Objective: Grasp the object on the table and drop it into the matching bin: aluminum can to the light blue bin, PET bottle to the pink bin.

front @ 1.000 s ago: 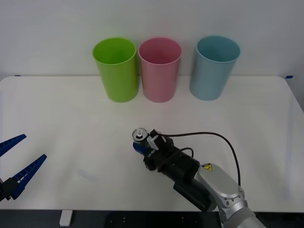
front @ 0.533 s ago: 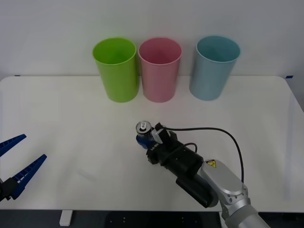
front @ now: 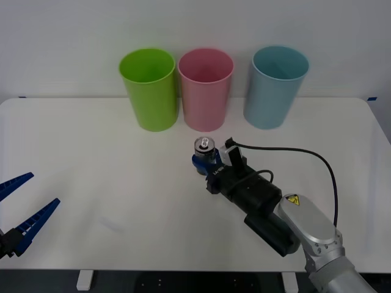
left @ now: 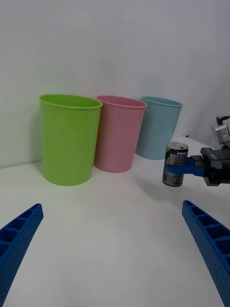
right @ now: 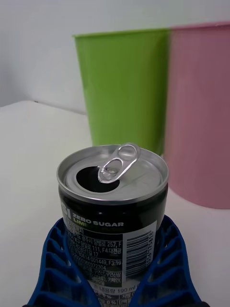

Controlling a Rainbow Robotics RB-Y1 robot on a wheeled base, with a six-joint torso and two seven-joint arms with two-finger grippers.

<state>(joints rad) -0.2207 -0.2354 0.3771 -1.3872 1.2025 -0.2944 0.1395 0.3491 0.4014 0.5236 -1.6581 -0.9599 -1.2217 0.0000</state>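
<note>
Aluminum can (front: pixel 204 146) clamped upright in right gripper (front: pixel 204 160), near pink bin (front: pixel 206 89) — left gripper (front: pixel 18 213) spread apart.

can (front: pixel 204 145) in right hand (front: pixel 204 163), before pink bin (front: pixel 206 90)

Lighting: bright, even, diffuse, from overhead. Shadows: soft and faint on the white table (front: pixel 91 152), short under the bins. Glare: highlights on the can (right: pixel 113 192) top. Focus: can sharp in right wrist view, bins behind slightly soft
</note>
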